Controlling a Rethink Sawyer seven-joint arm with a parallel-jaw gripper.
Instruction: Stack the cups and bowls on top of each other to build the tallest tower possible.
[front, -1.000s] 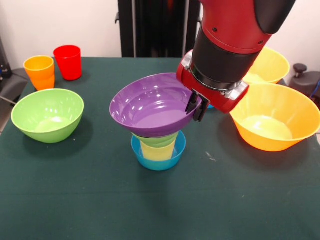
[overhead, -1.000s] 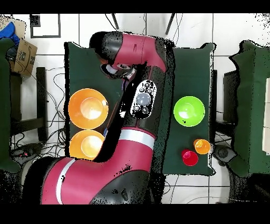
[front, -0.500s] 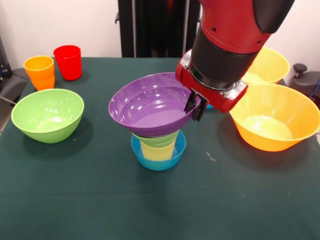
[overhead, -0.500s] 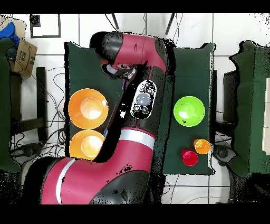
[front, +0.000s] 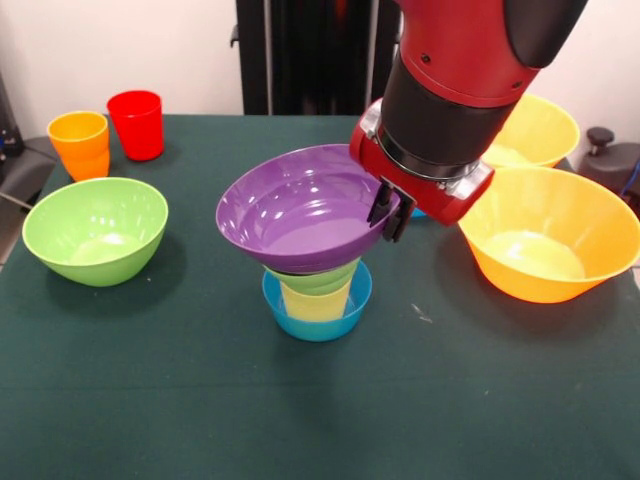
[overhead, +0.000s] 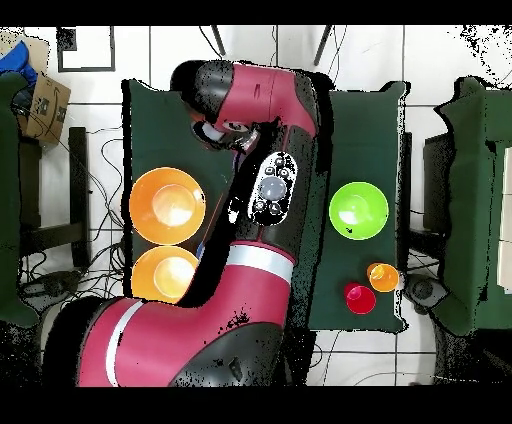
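Purple bowl (front: 300, 210): atop tower (front: 316, 296), tilted; right rim pinched between fingers (front: 383, 205) of gripper (front: 390, 210), clamped.

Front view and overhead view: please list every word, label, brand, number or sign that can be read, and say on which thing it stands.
No readable text in either view.
The cups and the bowls, including the purple bowl on the tower, are plain plastic with no print.
The arm's round control panel in the overhead view has small markings: too small to read.
The cardboard box beside the table: no legible print.
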